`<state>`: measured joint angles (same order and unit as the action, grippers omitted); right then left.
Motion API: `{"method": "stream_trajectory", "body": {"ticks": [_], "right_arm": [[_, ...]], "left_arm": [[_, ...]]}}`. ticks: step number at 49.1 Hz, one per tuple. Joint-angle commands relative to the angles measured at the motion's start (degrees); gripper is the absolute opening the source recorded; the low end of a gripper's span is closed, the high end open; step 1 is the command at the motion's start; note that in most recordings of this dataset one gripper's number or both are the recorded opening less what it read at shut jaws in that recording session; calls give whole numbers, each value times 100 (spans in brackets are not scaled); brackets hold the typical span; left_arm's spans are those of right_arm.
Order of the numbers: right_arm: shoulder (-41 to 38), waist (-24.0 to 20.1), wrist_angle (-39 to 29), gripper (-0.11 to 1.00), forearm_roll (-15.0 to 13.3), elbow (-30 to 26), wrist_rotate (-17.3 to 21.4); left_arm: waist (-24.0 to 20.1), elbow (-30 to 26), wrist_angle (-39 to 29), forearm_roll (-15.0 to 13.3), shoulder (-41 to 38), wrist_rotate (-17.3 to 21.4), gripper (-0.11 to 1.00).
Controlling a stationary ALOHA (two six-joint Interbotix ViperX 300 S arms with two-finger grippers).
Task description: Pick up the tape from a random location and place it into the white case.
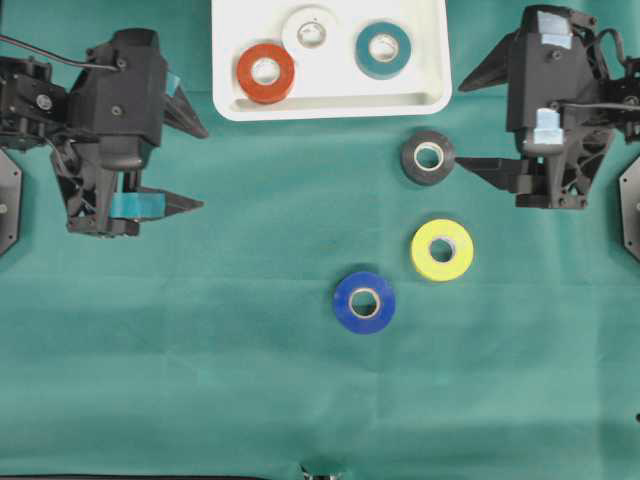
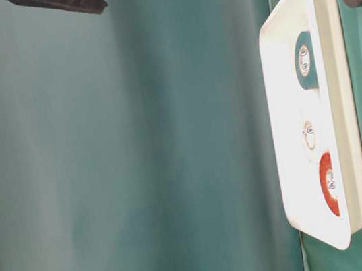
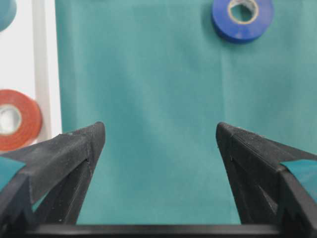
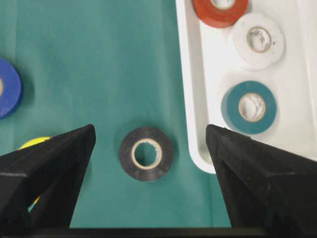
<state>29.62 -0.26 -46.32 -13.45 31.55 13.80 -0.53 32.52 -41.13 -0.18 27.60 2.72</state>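
Left gripper (image 1: 190, 165): jaws wide, nothing held. White case (image 1: 330, 105) at top centre, containing red, white, teal rolls. Blue tape (image 1: 364, 301), black tape (image 1: 428, 156), yellow tape (image 1: 442, 249) loose on green cloth (image 1: 200, 350). Right gripper (image 1: 475, 120): jaws wide, empty, beside black tape.

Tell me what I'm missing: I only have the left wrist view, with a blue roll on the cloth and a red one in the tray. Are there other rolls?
Observer: Yes. The overhead view shows a black roll and a yellow roll on the green cloth, besides your blue roll.
Operator: And inside the tray?
Observer: The white case holds three: the red roll, a white roll and a teal roll.
Operator: What is the right gripper doing?
Observer: The right gripper is open and empty, with the black roll on the cloth between its fingertips in its wrist view.
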Motion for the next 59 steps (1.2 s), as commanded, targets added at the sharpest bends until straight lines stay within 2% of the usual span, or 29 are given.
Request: {"method": "stream_trajectory", "body": {"ticks": [1,16,59], "right_arm": [[132,-9,70,90,-9,-26,9],[352,-9,167,89,-9,141,9],[615,-9,325,89,-9,369,9]], "left_arm": [[-62,18,141,-9,220,-9,98],[-149,352,475,-9,677,-9,98],[-167,422,483,-9,677,-18,98]]}}
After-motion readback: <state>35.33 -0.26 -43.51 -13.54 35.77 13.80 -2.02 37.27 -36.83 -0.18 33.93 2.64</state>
